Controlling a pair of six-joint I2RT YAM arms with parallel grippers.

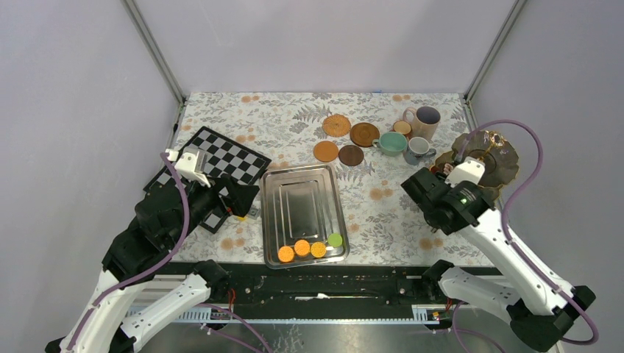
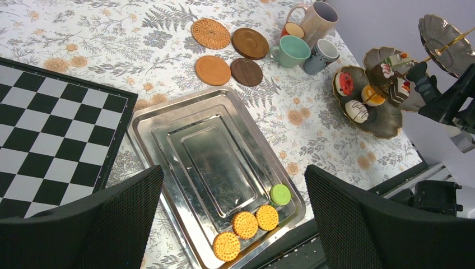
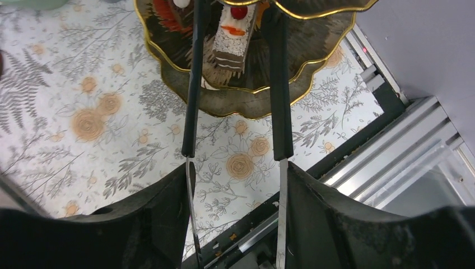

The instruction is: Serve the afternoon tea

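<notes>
cake slice [image 3: 232, 42], striped brown and white with a red cherry on top, sits on a plate of the dark, gold-rimmed three-tier stand [image 3: 246, 103] at the table's right edge. right gripper [image 3: 235, 22] holds a pair of tongs with the arms apart on either side of the slice, with a gap showing at each side. their tips run under an upper tier and are cut off at the frame's top. left gripper [image 2: 232, 185] hangs wide near the steel tray [image 2: 218, 157], holding nothing.

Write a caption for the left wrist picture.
Three orange round biscuits and a green disc lie in a rectangular steel tray beside a black-and-white chessboard.
</notes>
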